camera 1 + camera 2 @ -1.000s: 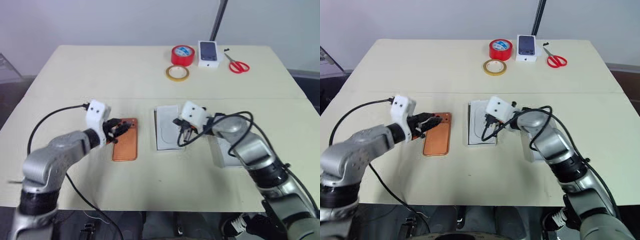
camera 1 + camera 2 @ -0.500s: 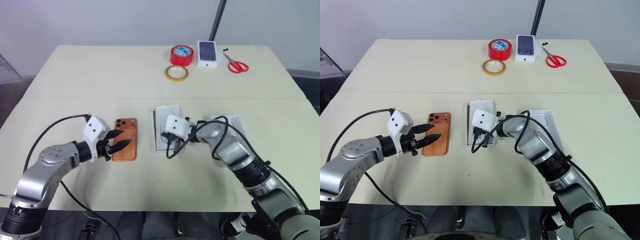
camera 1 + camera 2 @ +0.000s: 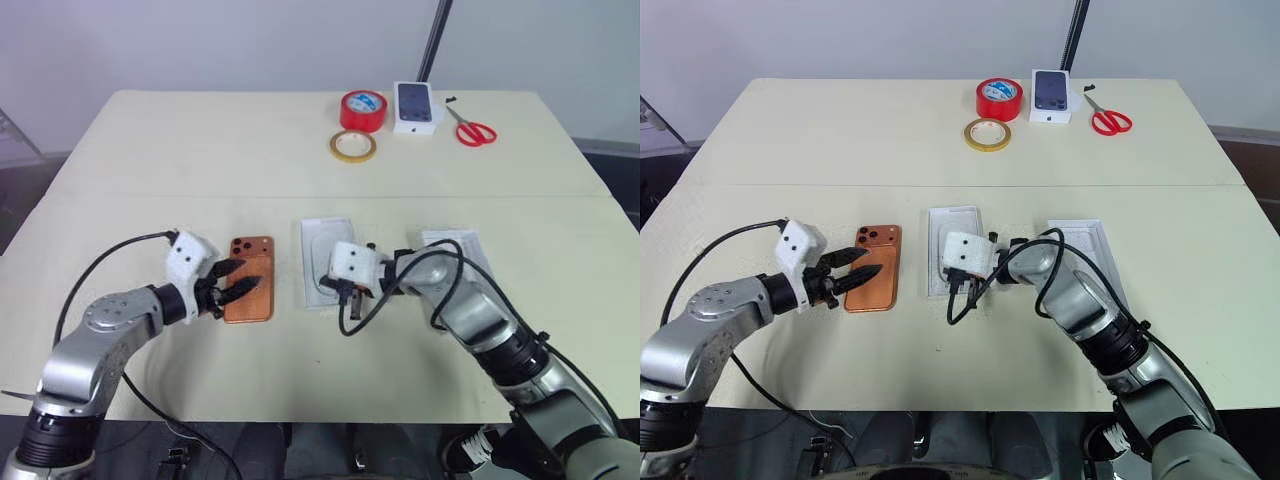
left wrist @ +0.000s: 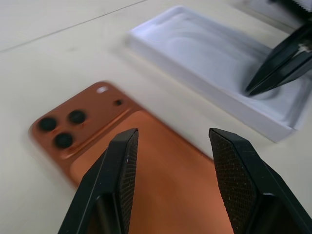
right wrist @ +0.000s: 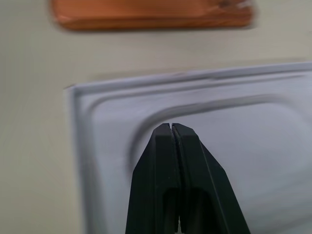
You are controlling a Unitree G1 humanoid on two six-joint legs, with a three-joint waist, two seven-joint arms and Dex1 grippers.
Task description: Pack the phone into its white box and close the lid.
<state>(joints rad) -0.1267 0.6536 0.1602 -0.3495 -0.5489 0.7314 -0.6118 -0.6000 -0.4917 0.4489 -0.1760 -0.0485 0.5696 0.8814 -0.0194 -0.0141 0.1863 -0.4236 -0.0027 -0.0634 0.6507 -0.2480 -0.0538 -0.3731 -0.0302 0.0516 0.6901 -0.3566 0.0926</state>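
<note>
Phone (image 4: 161, 161) flat under open left end effector (image 4: 170, 141), beside white box (image 3: 322, 262).

— Where's the phone (image 3: 873, 267)?
— Flat on the surface, orange-copper back up, its dark lenses at the far corner.
— And its white box (image 3: 952, 248)?
— Just beside the phone, open, the white moulded tray facing up.
— The lid (image 3: 1087, 254)?
— Farther right, white inside showing, lying apart from the box.
</note>
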